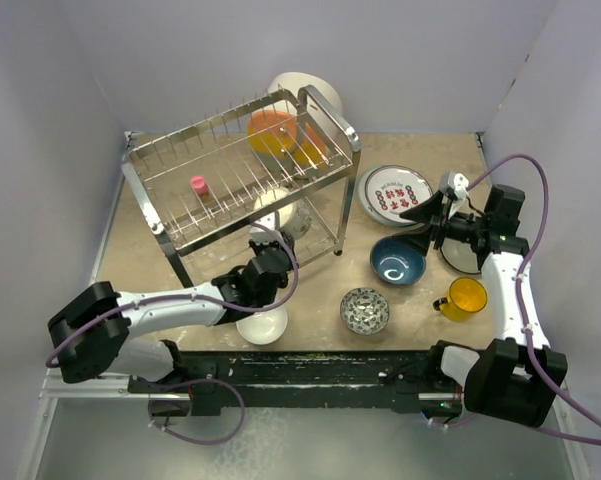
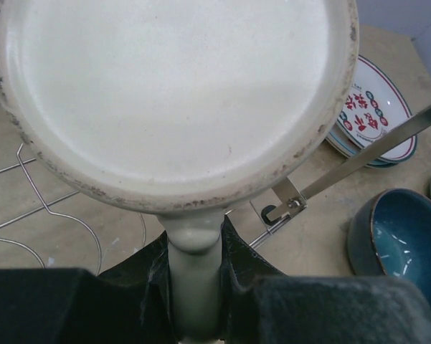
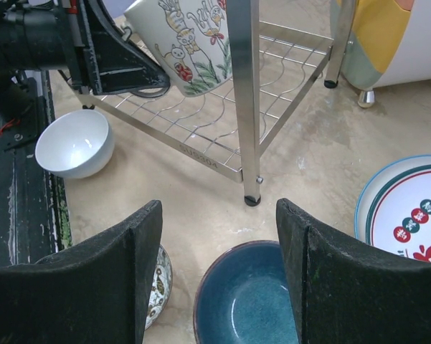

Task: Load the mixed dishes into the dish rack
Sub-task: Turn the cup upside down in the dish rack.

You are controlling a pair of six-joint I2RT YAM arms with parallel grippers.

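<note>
Black fingers (image 2: 133, 276) of the left claw (image 2: 195, 240) fill the bottom of its wrist view, clenched on the handle (image 2: 195, 308) of the mug (image 2: 172, 93). The pale handle runs straight down between them, pinched on both sides. Gripping there, I judge, leaves the mug's body free and its mouth facing away from the claw, so it can go into the dish rack (image 1: 150, 215) without the fingers fouling the wires.

From above, the mug sits at 12 o'clock from that claw, under the upper tier and over the lower wire shelf, near the rack's 5 o'clock corner. The right wrist view shows its cat-painted side leaning a little above the grid; whether it touches the wire I cannot tell. The placing step looks under way, not finished.

Right claw (image 3: 219, 208) hangs released, jaws wide apart and holding nothing. It is well above the dark blue bowl (image 3: 247, 301), which lies on the table (image 1: 320, 270) at 4 o'clock from the rack. That pose reads as readiness for the bowl.

Further out, the white bowl (image 1: 262, 325) lies at 6 o'clock of the left claw. Around the blue bowl are the small grey-patterned bowl (image 1: 365, 310) at 7 o'clock, the yellow cup (image 1: 467, 297) at 4 o'clock and the red-lettered plate (image 1: 393, 192) at 12 o'clock. All four are outside the rack. Orange dishes (image 1: 272, 130) stand behind the rack.
</note>
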